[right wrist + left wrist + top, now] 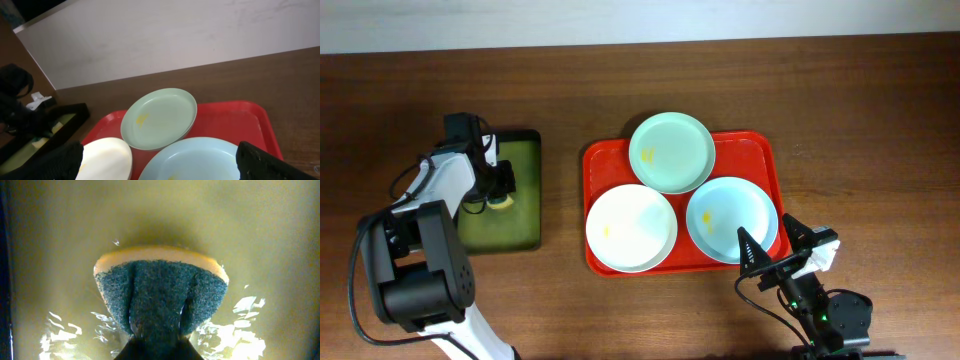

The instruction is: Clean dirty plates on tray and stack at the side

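Over the olive-green tray, the left end effector is clenched on a yellow sponge, blue scouring face toward the wrist camera. Its arm is folded up from the bench's near-left edge. At the red tray's near-right corner, the right end effector gapes wide, empty, by the blue plate. The green plate and white plate share that tray, all three yellow-smeared.
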`<state>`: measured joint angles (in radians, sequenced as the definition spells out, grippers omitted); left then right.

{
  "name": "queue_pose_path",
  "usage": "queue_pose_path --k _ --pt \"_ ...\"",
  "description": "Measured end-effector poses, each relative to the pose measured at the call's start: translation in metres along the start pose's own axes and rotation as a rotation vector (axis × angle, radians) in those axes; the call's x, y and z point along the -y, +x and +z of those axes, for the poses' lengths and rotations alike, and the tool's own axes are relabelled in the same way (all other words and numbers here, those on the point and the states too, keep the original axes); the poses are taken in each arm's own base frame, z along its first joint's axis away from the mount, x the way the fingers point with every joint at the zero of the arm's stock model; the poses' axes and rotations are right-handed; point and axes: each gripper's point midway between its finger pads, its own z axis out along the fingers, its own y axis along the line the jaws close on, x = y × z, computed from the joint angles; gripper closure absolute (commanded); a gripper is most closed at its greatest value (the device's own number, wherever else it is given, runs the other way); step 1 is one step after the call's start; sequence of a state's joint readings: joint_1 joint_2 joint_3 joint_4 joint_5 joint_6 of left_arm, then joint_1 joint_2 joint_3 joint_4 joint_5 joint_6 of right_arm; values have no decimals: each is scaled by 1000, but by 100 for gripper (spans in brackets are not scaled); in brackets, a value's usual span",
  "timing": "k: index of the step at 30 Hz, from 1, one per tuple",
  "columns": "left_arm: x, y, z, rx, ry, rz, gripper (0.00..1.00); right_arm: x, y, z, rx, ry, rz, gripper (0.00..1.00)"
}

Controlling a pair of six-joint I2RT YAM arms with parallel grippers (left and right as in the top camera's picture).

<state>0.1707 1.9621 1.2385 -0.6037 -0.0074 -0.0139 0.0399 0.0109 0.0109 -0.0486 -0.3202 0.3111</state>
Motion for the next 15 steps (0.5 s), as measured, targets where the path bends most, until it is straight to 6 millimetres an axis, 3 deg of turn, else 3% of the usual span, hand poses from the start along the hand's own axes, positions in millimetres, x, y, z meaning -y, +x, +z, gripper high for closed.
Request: queue_pose_path --k 10,15 --pt "0 3 -5 -30 0 4 100 0 0 0 0 0 0 1" --pt "0 -8 -25 -3 0 3 100 0 0 0 0 0 0 1"
